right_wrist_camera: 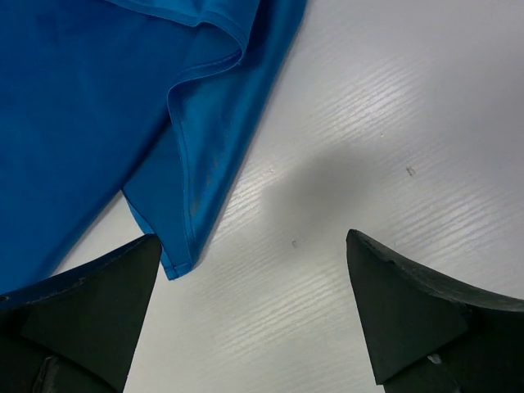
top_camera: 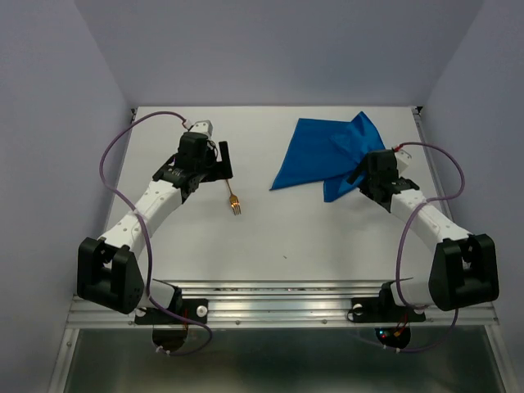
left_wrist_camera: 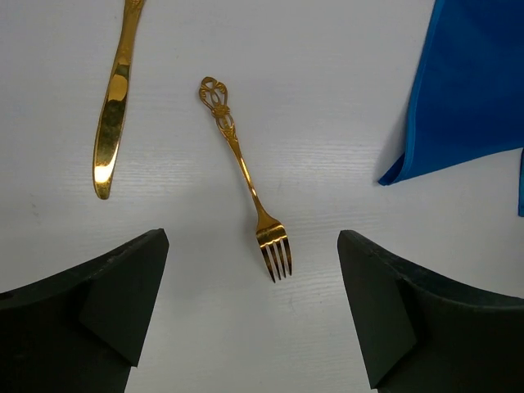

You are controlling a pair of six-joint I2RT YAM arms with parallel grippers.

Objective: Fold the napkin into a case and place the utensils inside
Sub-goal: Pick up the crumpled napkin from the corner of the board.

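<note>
The napkin (top_camera: 327, 160) is spread loosely on the table (top_camera: 327, 237), not yet folded into a case. One layer is doubled over another, and a rolled hem is seen in the right wrist view. It is met at its near right edge by the right gripper (right_wrist_camera: 252, 239), whose jaws are held wide apart with only bare table between them. A pointed corner of the cloth (right_wrist_camera: 98, 106) is seen just beside one finger (right_wrist_camera: 90, 311), the one on the left of that view; whether cloth and finger touch cannot be told.

The fork (left_wrist_camera: 246, 176) is found just ahead of the left gripper (left_wrist_camera: 250, 246), lying flat. Its tines are turned towards the fingertips and sit level with the gap between them, while its ornate handle is pointed away. The jaws of this gripper are likewise held wide apart and nothing is grasped. A knife (left_wrist_camera: 113, 106) is laid further ahead and off to one side, apart from the fork. A corner of the napkin (left_wrist_camera: 467, 90) is seen beyond the opposite finger.
</note>
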